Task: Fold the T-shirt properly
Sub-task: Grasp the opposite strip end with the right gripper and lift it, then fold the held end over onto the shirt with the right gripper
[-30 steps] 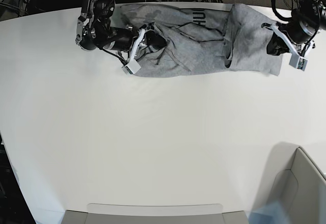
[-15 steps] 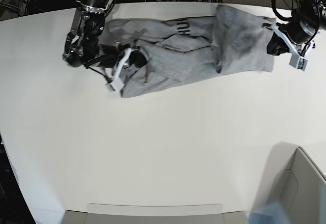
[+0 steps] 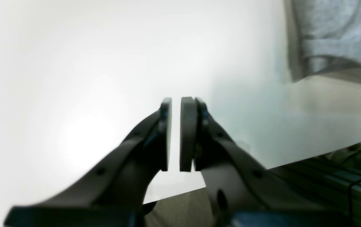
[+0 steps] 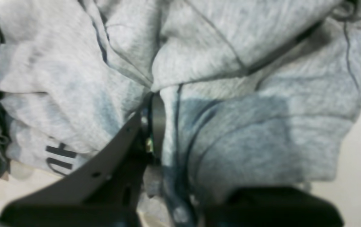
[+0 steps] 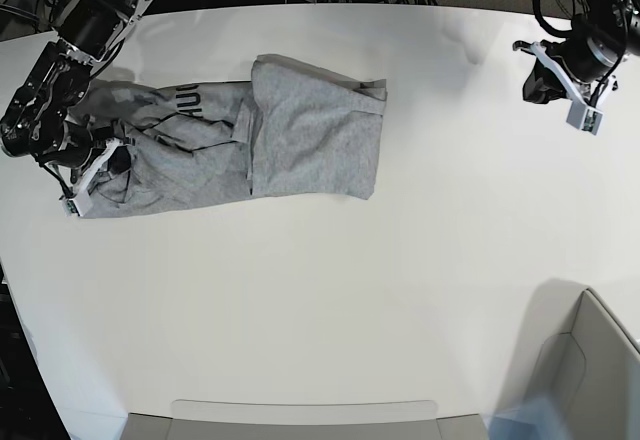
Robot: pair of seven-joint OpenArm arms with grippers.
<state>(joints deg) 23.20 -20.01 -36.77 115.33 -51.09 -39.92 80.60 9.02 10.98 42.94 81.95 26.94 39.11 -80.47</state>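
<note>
In the left wrist view, the left gripper (image 3: 174,134) is seen over the bare white table (image 3: 73,78), its pads almost together with only a thin slit of light between them and nothing held. A corner of the T-shirt (image 3: 331,37) shows far from the gripper, at the upper right of this view. The table's edge runs just behind the gripper, so little room is judged to be left on that side.

In the right wrist view, the right gripper (image 4: 164,126) is closed on a ridge of the T-shirt (image 4: 231,94); one finger (image 4: 157,123) is visible and the other is hidden under cloth. Black lettering (image 4: 59,156) is seen beside the gripper. For the step to go well, the pinched fold should be checked as one clean layer before any pull, since several creases meet at the grip.

In the base view, the T-shirt (image 5: 270,145) lies as a long crumpled band with one plain panel folded over its end farthest from the right gripper (image 5: 90,165). The right gripper sits at the garment's outer end, near the table (image 5: 330,300) edge. Wide open surface lies on the near side of the T-shirt, and spreading should be made that way. The left gripper (image 5: 575,95) is well apart from the T-shirt.
</note>
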